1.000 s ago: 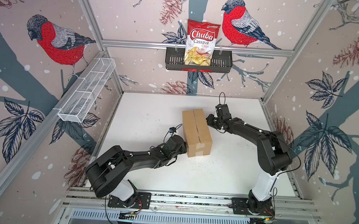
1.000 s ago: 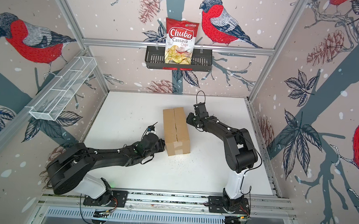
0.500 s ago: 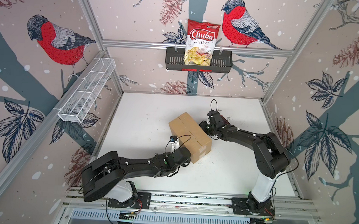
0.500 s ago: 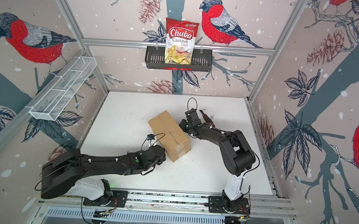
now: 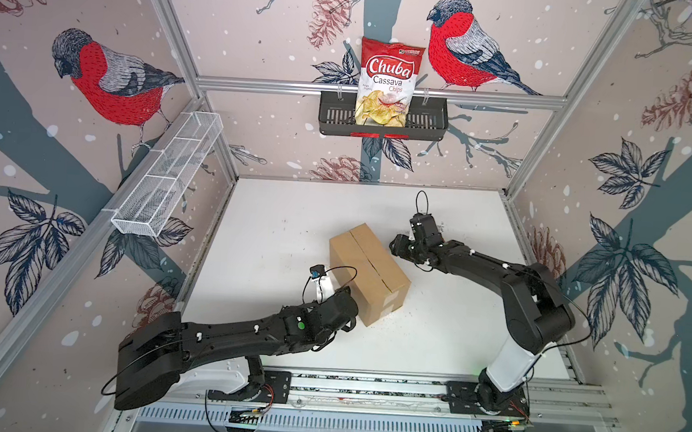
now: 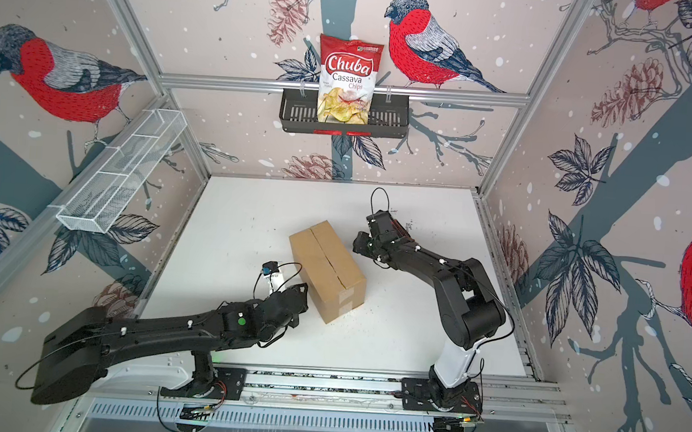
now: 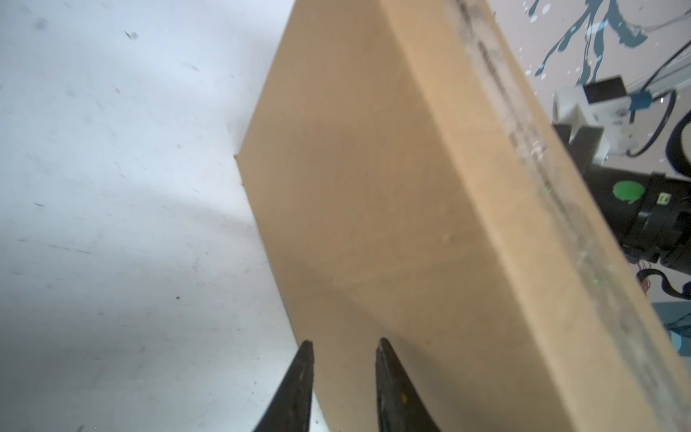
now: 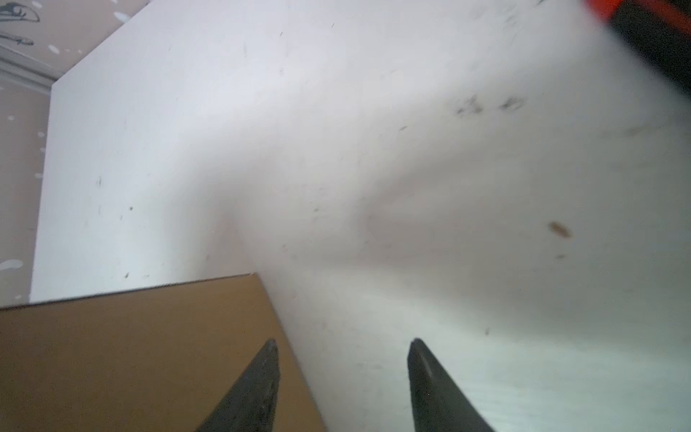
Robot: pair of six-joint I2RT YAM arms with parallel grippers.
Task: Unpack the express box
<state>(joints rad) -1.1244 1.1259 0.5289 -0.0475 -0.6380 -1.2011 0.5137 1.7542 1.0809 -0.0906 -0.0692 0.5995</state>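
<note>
Only in wrist views — left fingers [image 7: 390,389] and right fingers [image 8: 260,389] apart, empty (express box [image 5: 367,275] taped shut).

A chips bag [image 5: 389,82] stands in the black basket [image 5: 431,122], wire rack [image 5: 168,175] well apart.

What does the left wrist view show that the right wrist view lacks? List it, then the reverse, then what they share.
Left wrist only: the box's long side and taped seam, with the right arm beyond it. Right wrist only: a blurred orange-and-black thing. Both: box, table, and an open, empty tool, the left tool or the right tool.
</note>
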